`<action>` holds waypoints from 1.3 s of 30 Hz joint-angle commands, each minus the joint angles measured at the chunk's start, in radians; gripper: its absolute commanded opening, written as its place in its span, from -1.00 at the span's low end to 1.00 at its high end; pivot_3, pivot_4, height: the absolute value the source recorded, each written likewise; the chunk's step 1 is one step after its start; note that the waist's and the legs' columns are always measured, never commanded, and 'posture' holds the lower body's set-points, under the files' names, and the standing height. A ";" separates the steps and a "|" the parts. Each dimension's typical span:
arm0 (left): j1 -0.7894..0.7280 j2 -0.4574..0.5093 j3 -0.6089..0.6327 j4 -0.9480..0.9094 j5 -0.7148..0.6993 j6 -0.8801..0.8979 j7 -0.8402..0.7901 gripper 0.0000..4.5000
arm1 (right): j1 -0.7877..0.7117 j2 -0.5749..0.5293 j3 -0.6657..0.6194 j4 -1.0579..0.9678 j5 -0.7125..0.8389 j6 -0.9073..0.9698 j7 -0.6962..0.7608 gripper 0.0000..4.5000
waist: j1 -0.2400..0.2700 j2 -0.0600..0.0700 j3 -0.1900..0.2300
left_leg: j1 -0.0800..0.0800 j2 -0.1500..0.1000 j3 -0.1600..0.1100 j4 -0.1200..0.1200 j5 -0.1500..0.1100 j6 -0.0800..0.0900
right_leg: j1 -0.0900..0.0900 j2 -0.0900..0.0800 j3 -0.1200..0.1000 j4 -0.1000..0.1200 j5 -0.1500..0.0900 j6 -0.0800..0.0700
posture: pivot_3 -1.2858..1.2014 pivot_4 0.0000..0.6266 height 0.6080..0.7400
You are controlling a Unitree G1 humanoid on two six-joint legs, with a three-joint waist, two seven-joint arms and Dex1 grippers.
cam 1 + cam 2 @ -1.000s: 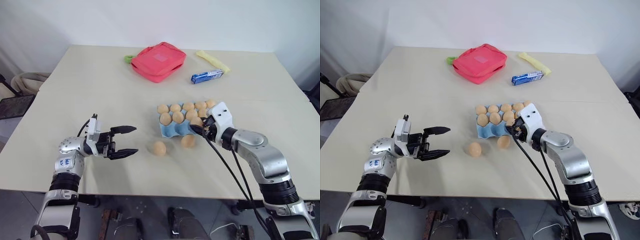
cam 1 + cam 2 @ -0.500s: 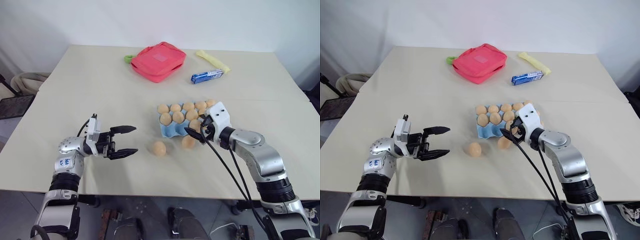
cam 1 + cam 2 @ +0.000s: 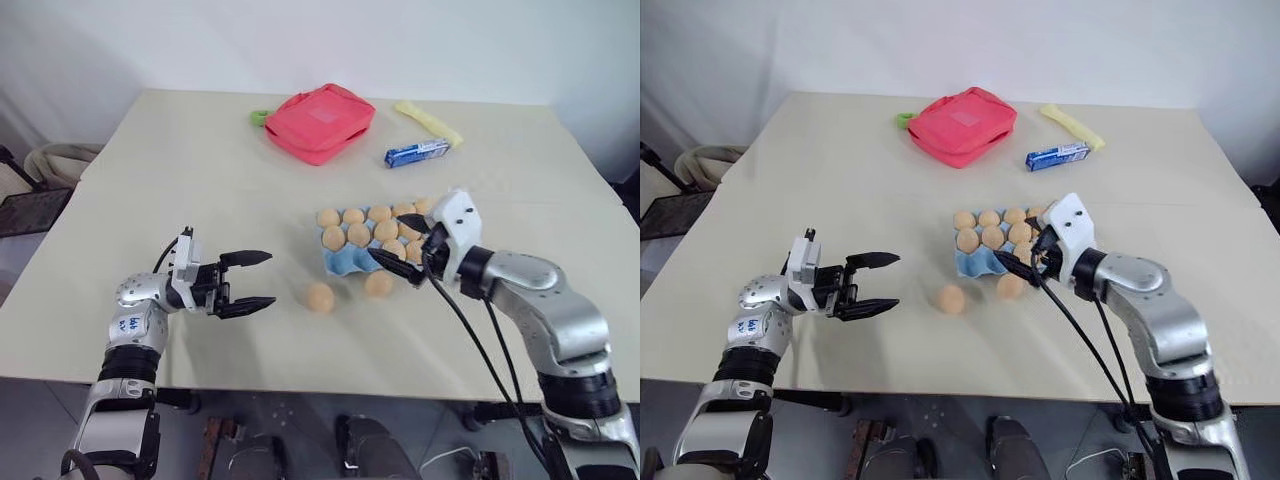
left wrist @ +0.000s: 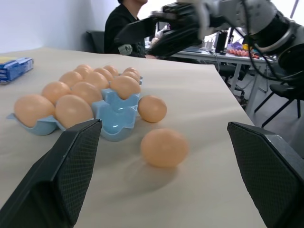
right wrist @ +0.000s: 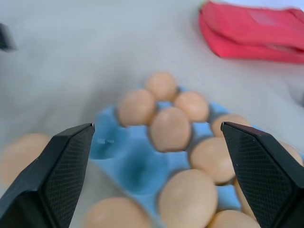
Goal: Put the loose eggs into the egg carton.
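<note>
Two loose eggs lie on the worktop beside the egg carton. Right gripper hovers empty and spread above it; left gripper gapes empty.

Beige table, white wall behind; grey floor below

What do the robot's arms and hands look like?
Shiny silver-grey metal arms with black rings at the joints. The left hand and right hand each have two black, pointed fingers on a white block. Black cables hang from the right arm. The left arm has a small blue-and-white sticker.
</note>
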 commanded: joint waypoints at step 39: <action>0.034 0.015 0.007 -0.061 -0.008 0.020 -0.013 1.00 | 0.224 0.161 0.129 -0.013 -0.099 -0.077 -0.221 0.98 | 0.006 -0.001 0.000 | 0.002 0.000 0.000 0.000 0.000 0.000 | 0.001 0.000 0.000 0.001 0.000 -0.001 | 0.03 -0.52 1.00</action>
